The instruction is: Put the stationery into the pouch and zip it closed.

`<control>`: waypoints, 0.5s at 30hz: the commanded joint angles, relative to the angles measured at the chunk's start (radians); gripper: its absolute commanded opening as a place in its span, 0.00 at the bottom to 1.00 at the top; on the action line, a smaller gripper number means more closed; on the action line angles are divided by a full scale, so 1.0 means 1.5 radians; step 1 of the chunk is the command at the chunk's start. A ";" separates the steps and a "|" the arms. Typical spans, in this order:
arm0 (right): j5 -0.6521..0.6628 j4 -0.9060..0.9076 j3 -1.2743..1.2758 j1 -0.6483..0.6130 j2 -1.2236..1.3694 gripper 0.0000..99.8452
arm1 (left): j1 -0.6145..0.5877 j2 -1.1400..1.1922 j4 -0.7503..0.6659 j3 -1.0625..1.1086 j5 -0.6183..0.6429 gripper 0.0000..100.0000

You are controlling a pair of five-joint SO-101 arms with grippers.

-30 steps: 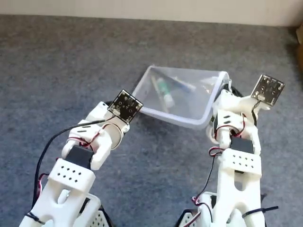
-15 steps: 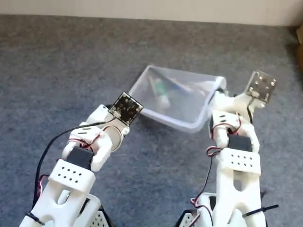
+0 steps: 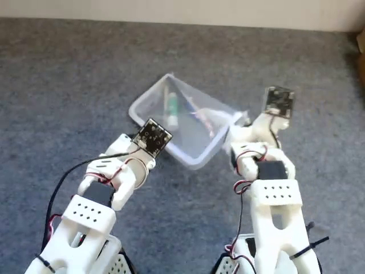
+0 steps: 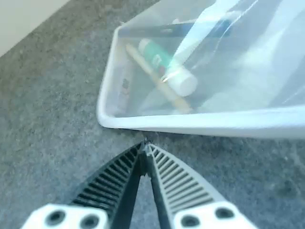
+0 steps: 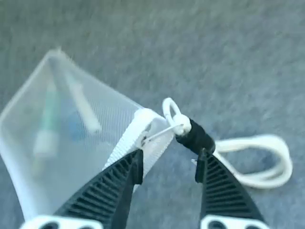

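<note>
The clear pouch with white edging lies on the grey carpet between both arms. Inside it I see a green and white glue stick, a wooden pencil and a blue pen. My left gripper is shut with nothing in it, its tips right at the pouch's white edge. My right gripper is open at the pouch's zipper end. The ringed zipper pull and its black tab sit just ahead of the gap between the fingers. The white zipper end is near one fingertip.
A white cord loop trails from the black tab onto the carpet. A pale wall runs along the far edge. The left arm and right arm stand at the near side.
The pouch has swung and slid to the left, toward the left arm. The right arm has followed it leftward at the zipper end. The left arm has barely moved.
</note>
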 commanded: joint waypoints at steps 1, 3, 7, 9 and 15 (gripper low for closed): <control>0.097 0.068 -0.056 -0.092 -0.007 0.18 | -0.007 -0.013 -0.051 0.019 0.003 0.00; 0.129 0.090 -0.056 -0.109 -0.007 0.18 | -0.007 -0.013 -0.052 0.022 0.003 0.00; 0.135 0.140 -0.055 -0.114 -0.007 0.18 | -0.008 -0.013 -0.052 0.023 0.005 0.00; 0.136 0.180 -0.055 -0.115 -0.007 0.18 | -0.008 -0.013 -0.055 0.037 0.005 0.00; 0.136 0.255 -0.054 -0.116 -0.007 0.18 | -0.008 -0.013 -0.056 0.073 0.006 0.00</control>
